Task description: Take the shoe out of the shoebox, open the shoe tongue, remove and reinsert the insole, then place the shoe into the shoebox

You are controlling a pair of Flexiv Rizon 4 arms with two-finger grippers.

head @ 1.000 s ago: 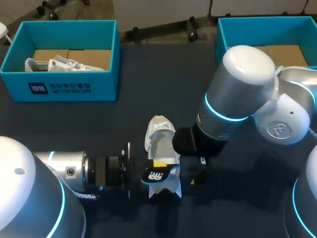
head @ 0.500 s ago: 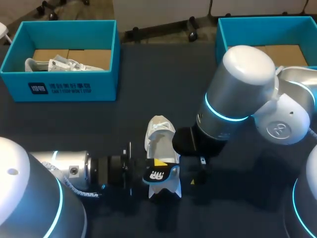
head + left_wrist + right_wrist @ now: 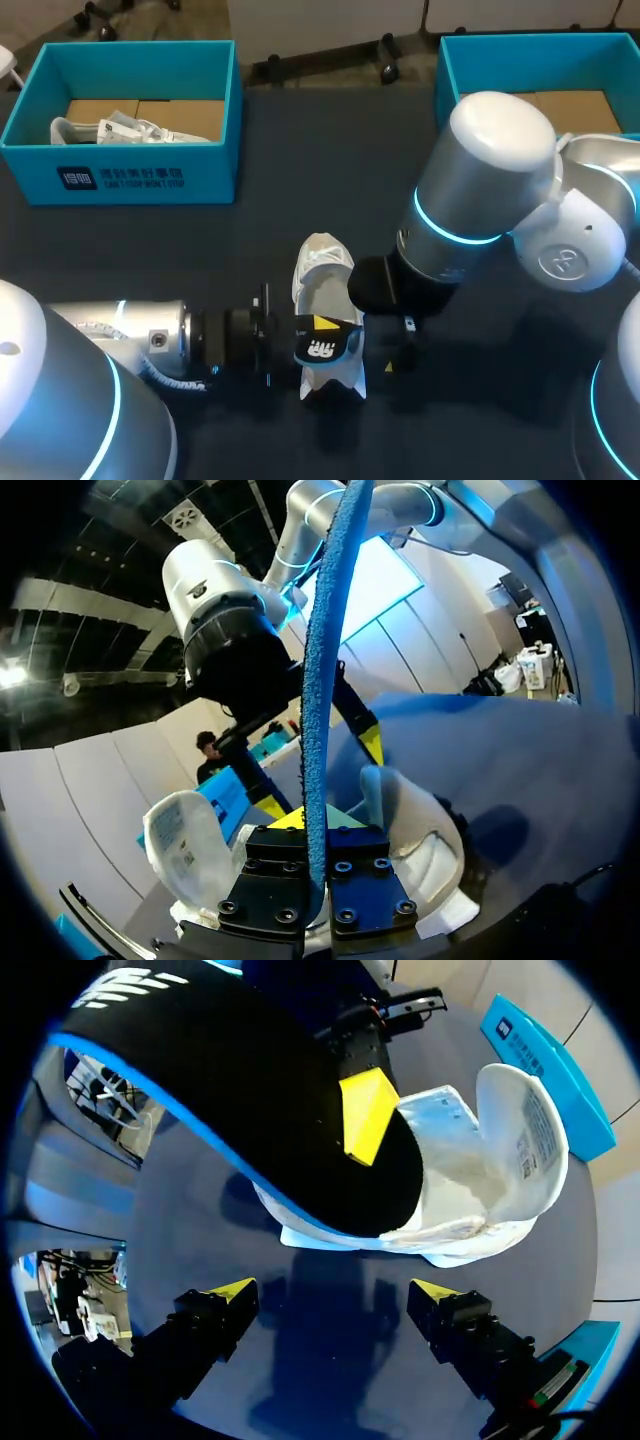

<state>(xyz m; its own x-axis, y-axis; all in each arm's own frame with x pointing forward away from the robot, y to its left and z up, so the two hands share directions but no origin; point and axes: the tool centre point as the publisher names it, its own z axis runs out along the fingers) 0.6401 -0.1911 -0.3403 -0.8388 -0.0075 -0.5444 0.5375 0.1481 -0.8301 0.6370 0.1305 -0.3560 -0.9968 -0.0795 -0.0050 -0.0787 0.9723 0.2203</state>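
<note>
A white shoe (image 3: 322,275) lies on my dark counter (image 3: 300,150); a teal left shoebox (image 3: 150,175) and right shoebox (image 3: 470,60) sit at its far corners. My left gripper (image 3: 316,875) clamps the black insole (image 3: 322,350) above the shoe. My right gripper (image 3: 335,1295) gapes wide alongside.

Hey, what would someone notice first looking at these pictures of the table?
The black, blue-edged insole pinched in the left gripper, just over the white shoe at mid-table. The right gripper hangs open beside the shoe. Teal boxes frame the back: left shoebox, right shoebox.
</note>
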